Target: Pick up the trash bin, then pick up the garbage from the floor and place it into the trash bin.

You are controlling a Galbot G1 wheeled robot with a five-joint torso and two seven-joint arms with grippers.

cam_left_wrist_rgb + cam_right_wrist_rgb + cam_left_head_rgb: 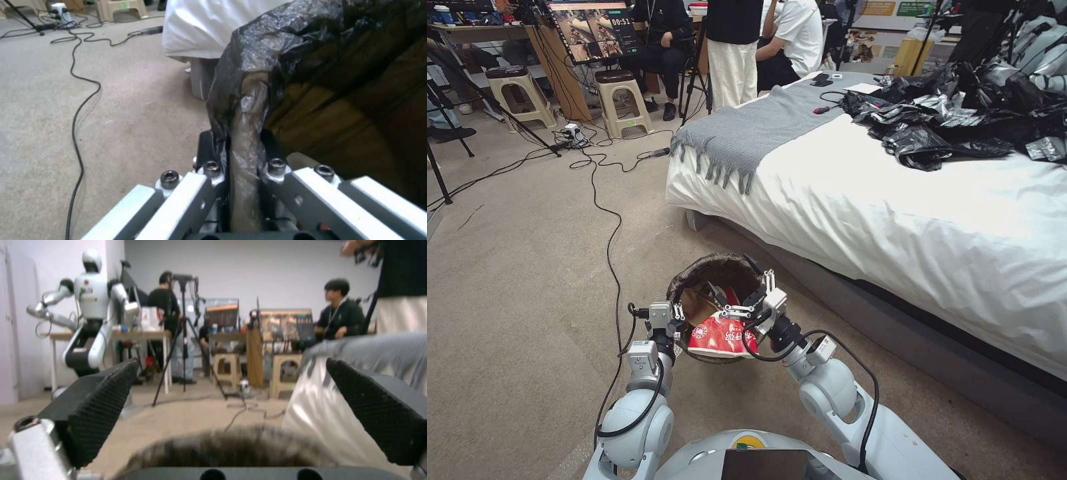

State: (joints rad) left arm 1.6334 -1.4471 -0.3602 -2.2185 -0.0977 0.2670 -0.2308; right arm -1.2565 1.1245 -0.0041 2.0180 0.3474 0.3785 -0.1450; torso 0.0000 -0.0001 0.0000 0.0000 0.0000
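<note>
On the left of the head view, the beige-brown short-pile carpet floor (514,267) carries a black cable (608,253) that runs toward the robot. The left gripper (675,328) sits at the left side of the small round trash bin lined with a dark brown bag (690,277). In the left wrist view the left gripper (238,156) has its fingers (205,146) closed narrowly on the bag-covered rim (249,110), one finger outside the wall and the other inside. The bin's dark interior (347,110) lies just beyond that grip.

At the middle, a red-and-white snack wrapper (720,335) lies at the near rim of the bin, partly hanging over its edge. The right gripper (748,303) is directly above the wrapper, over the bin's mouth. Its black textured fingers (102,400) stand wide apart in the right wrist view, with nothing between them. The blurred dark rim of the bin (231,446) lies just below them there. The fingertips do not touch the wrapper.

To the right stands a bed with a white sheet (934,220) and a grey base, close beside the bin. A grey fringed knitted blanket (747,133) drapes its far end. A heap of crumpled black plastic bags (960,113) lies on the sheet at the far right, well apart from both grippers.
</note>
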